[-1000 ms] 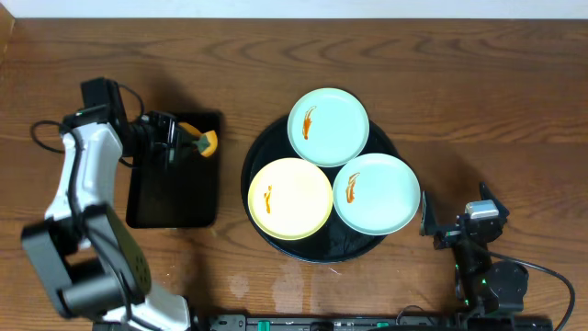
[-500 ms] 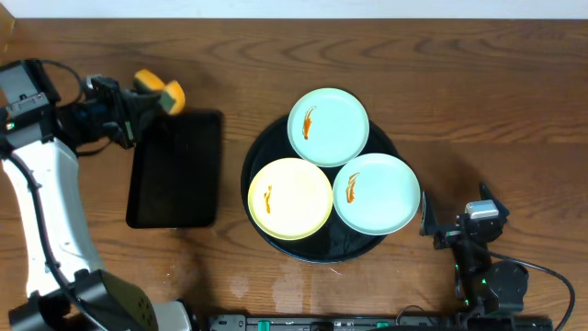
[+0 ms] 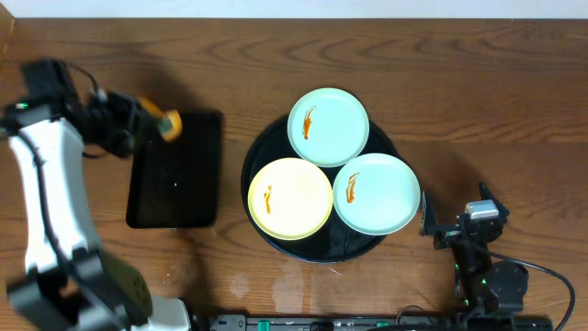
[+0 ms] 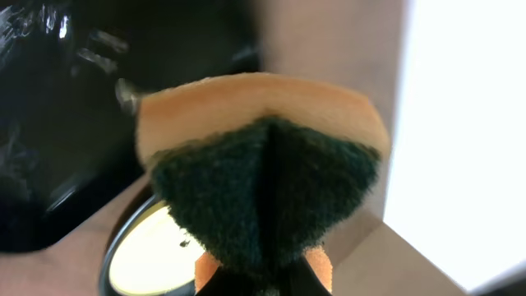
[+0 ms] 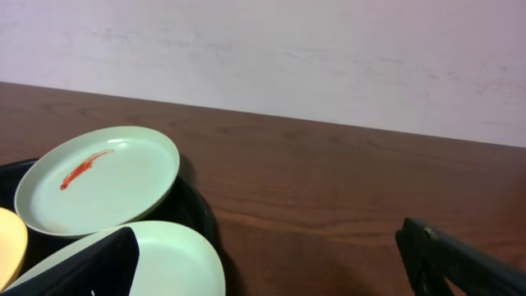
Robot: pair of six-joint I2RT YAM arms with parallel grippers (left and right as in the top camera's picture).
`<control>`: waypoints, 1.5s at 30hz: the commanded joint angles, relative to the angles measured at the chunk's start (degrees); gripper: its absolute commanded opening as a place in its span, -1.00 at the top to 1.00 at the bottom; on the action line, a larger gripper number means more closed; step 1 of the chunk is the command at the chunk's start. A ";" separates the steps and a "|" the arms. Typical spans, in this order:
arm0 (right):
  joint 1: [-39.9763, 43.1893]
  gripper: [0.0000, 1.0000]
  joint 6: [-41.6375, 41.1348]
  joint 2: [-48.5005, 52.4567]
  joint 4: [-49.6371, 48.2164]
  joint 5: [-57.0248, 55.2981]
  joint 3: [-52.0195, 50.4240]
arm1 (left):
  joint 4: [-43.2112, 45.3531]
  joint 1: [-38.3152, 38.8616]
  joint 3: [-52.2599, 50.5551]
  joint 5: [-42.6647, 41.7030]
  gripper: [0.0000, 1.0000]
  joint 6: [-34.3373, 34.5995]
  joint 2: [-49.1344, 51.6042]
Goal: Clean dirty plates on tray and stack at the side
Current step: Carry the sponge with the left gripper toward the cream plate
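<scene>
By the rectangular tray (image 3: 175, 179), left gripper (image 3: 150, 117) pinches folded scrubby sponge (image 3: 168, 123); right gripper (image 5: 267, 271) gapes.

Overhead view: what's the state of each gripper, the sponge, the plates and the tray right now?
Left gripper: shut on sponge.
Sponge: folded, pinched in left gripper.
Right gripper: open, empty.
Round tray: carrying three unstacked plates.
Upper mint plate: on tray, orange smear.
Yellow plate: on tray, orange smear.
Right mint plate: on tray, orange smear.

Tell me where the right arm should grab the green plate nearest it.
Probably the right-hand rim of that plate, which reaches past the tray toward the open right gripper. Come low from the right, one finger above the edge, one below.
</scene>
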State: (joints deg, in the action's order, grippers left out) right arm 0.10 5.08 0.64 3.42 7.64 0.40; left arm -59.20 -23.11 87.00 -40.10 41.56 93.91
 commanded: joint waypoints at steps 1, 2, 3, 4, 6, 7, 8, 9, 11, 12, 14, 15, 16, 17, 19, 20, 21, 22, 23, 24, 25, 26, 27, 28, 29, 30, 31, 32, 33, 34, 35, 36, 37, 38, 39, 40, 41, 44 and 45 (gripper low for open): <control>0.57 -0.99 0.57 -0.26 0.24 -0.28 -0.07 | -0.44 1.95 8.13 1.20 0.85 -4.04 -9.92; 0.57 -0.98 0.57 -0.26 0.24 -0.28 -0.07 | -0.13 2.56 8.55 2.89 0.85 -4.00 -11.45; 0.57 -0.98 0.57 -0.26 0.24 -0.28 -0.07 | 0.07 3.19 8.55 5.88 0.85 -3.67 -12.87; 0.57 -0.99 0.57 -0.26 0.24 -0.28 -0.07 | -0.28 3.76 8.46 9.18 0.85 -3.37 -13.62; 0.57 -0.99 0.57 -0.26 0.24 -0.28 -0.07 | -2.08 4.98 8.15 14.97 0.85 -2.95 -13.94; 0.57 -0.99 0.57 -0.26 0.24 -0.28 -0.07 | -2.47 5.55 7.26 15.76 0.85 -2.97 -13.44; 0.57 -0.98 0.57 -0.26 0.24 -0.28 -0.07 | -2.47 5.88 6.21 15.50 0.85 -2.95 -12.79; 0.57 -0.99 0.57 -0.26 0.24 -0.28 -0.07 | -2.40 6.23 4.46 15.02 0.85 -2.93 -11.50; 0.57 -0.99 0.57 -0.26 0.24 -0.28 -0.07 | -1.77 6.80 0.96 13.86 0.85 -2.93 -8.39; 0.57 -0.99 0.57 -0.26 0.24 -0.28 -0.07 | -1.22 6.82 -1.31 12.81 0.85 -2.84 -5.86; 0.57 -0.99 0.57 -0.26 0.24 -0.28 -0.07 | -0.87 6.78 -4.44 10.03 0.85 -2.75 -0.31; 0.57 -0.98 0.57 -0.26 0.24 -0.28 -0.07 | -1.29 6.60 -4.94 8.66 0.85 -2.78 2.29; 0.57 -0.98 0.57 -0.26 0.24 -0.28 -0.07 | -2.14 6.27 -4.92 6.25 0.85 -2.84 5.14; 0.57 -0.99 0.57 -0.26 0.24 -0.28 -0.07 | -2.51 6.01 -4.85 3.21 0.85 -3.74 7.17; 0.57 -0.98 0.57 -0.26 0.24 -0.28 -0.07 | -2.49 5.42 -4.15 -2.38 0.86 -6.43 9.84; 0.57 -0.98 0.57 -0.26 0.24 -0.28 -0.07 | -2.49 5.33 -3.52 -2.58 0.85 -6.62 9.92; 0.57 -0.98 0.57 -0.26 0.24 -0.28 -0.07 | -2.51 5.33 -2.62 -2.58 0.86 -6.97 9.31; 0.57 -0.99 0.57 -0.26 0.24 -0.28 -0.07 | -2.54 5.33 -1.99 -2.56 0.86 -7.08 8.68; 0.57 -0.98 0.57 -0.26 0.24 -0.28 -0.07 | -2.75 5.35 -1.03 -2.56 0.86 -7.32 7.28; 0.57 -0.99 0.57 -0.26 0.24 -0.28 -0.07 | -3.39 5.44 0.20 -2.56 0.86 -7.74 5.42; 0.57 -0.99 0.57 -0.26 0.24 -0.28 -0.07 | -3.85 5.55 1.20 -2.56 0.86 -8.48 3.61; 0.57 -0.98 0.57 -0.26 0.24 -0.28 -0.07 | -3.98 5.81 1.99 -2.23 0.86 -9.31 1.27; 0.57 -0.99 0.57 -0.26 0.24 -0.28 -0.07 | -3.96 6.19 2.51 -1.16 0.85 -9.90 -1.51; 0.57 -0.99 0.57 -0.26 0.24 -0.28 -0.07 | -3.91 6.51 2.67 -0.02 0.86 -9.90 -3.52; 0.57 -0.99 0.57 -0.26 0.24 -0.28 -0.07 | -3.74 7.10 2.64 2.25 0.85 -10.40 -6.84; 0.57 -0.98 0.57 -0.26 0.24 -0.28 -0.07 | -3.72 7.50 2.64 3.69 0.85 -11.28 -8.57; 0.57 -0.98 0.57 -0.26 0.24 -0.28 -0.07 | -3.72 8.17 2.64 6.03 0.85 -12.50 -11.02; 0.57 -0.98 0.57 -0.26 0.24 -0.28 -0.07 | -3.74 9.05 2.64 8.15 0.85 -13.86 -13.00; 0.57 -0.99 0.57 -0.26 0.24 -0.28 -0.07 | -3.78 10.51 2.58 10.32 0.85 -16.79 -15.37; 0.57 -0.98 0.57 -0.26 0.24 -0.28 -0.07 | -3.85 11.74 2.49 11.10 0.85 -19.28 -16.68; 0.57 -0.99 0.57 -0.26 0.24 -0.28 -0.07 | -4.31 14.23 2.36 11.23 0.85 -23.93 -18.45; 0.57 -0.98 0.57 -0.26 0.24 -0.28 -0.07 | -4.85 16.09 2.32 11.23 0.85 -26.12 -19.21; 0.57 -0.99 0.57 -0.26 0.24 -0.28 -0.07 | -5.33 18.14 2.23 11.23 0.85 -27.91 -19.61; 0.57 -0.99 0.57 -0.26 0.24 -0.28 -0.07 | -5.92 20.59 2.08 11.26 0.85 -29.16 -19.78; 0.57 -0.98 0.57 -0.26 0.24 -0.28 -0.07 | -6.47 22.82 1.90 11.26 0.85 -29.53 -19.74; 0.57 -0.99 0.57 -0.26 0.24 -0.28 -0.07 | -6.80 24.81 1.51 11.28 0.85 -29.51 -19.54; 0.57 -0.99 0.57 -0.26 0.24 -0.28 -0.07 | -6.80 27.04 0.79 11.26 0.85 -29.49 -19.37; 0.57 -0.99 0.57 -0.26 0.24 -0.28 -0.07 | -6.67 33.27 -2.43 11.74 0.85 -29.46 -18.23; 0.57 -0.99 0.57 -0.26 0.24 -0.28 -0.07 | -6.69 35.04 -3.52 12.87 0.85 -29.14 -17.62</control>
State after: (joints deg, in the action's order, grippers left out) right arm 0.10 5.08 0.64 3.42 7.66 0.40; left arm -65.67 7.09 86.74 -29.71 15.03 74.54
